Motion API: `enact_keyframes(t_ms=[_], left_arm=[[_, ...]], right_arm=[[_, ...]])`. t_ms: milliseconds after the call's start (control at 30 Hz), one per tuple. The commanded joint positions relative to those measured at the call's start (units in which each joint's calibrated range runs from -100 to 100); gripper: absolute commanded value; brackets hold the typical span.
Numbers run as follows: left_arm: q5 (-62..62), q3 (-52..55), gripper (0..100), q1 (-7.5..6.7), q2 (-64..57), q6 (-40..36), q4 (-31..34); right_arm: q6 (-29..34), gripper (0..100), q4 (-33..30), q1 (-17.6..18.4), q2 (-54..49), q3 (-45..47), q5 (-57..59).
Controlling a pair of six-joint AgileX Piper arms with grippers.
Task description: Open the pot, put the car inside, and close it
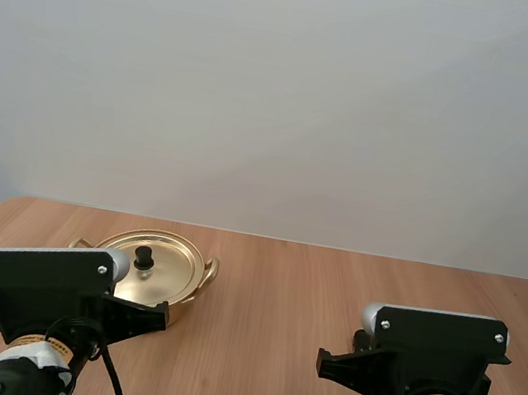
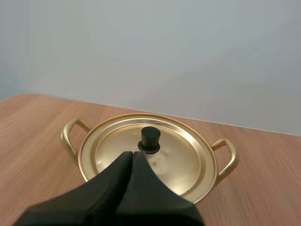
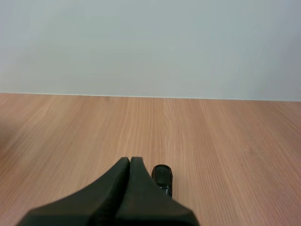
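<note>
On the wooden table [image 1: 308, 296] the gold pot [image 2: 225, 157] sits toward the left edge with its lid [image 2: 183, 155] on, the left gripper [image 2: 133, 155] hovering just short of the lid's black knob [image 2: 150, 139] with its fingers pressed together, holding nothing, while the right gripper [image 3: 130, 161] is likewise closed and empty, the small dark car [image 3: 162, 178] just beside its tip.

A plain pale grey wall [image 1: 282, 89] rises behind the light wooden table [image 1: 328, 300].
</note>
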Motion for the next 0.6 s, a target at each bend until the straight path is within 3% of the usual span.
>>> enact_keyframes(t_ms=[0,567], left_arm=[[0.0,0.0,0,-0.02,0.0,0.0,0.0],[0.0,0.0,0,-0.02,0.0,0.0,0.0]], right_arm=[[0.0,0,0.0,0.0,0.0,0.0,0.0],[0.0,0,0.3,0.0,0.0,0.0,0.0]])
